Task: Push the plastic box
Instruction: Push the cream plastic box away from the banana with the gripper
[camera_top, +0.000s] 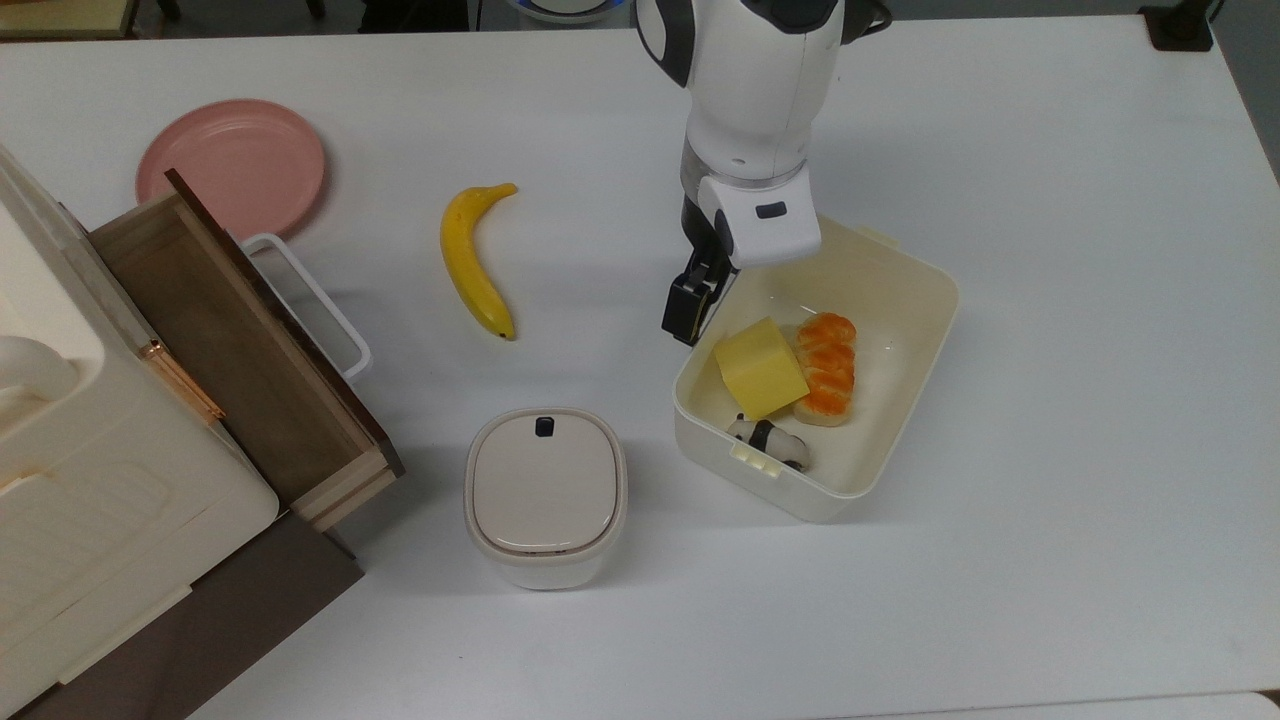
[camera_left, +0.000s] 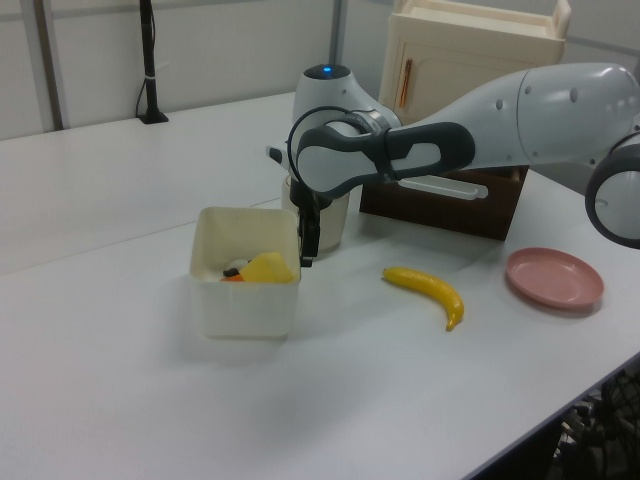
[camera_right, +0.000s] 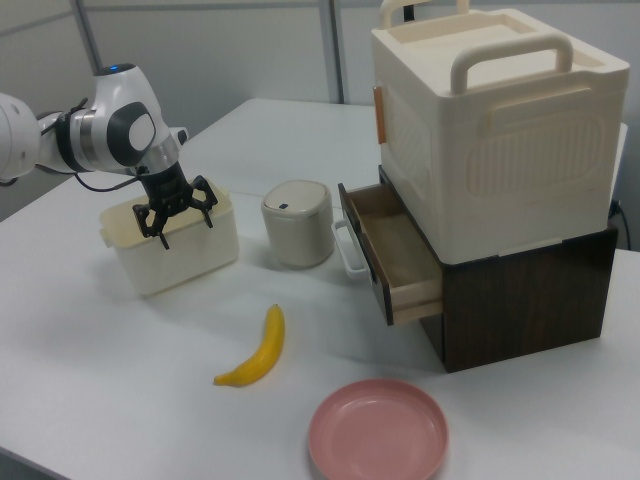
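Observation:
The plastic box is a cream, lidless tub right of centre on the white table, also seen at the plastic box and the plastic box. It holds a yellow block, an orange ridged piece and a small black-and-white toy. My gripper points down against the outside of the box's wall on the top view's left. Its fingers stand open, spread along that wall, as the gripper shows, with nothing between them. From the other side the gripper touches the box's right edge.
A banana lies left of the gripper in the top view. A white bin with a beige lid stands near the box's lower left corner. A pink plate, an open wooden drawer and a big cream crate are further left.

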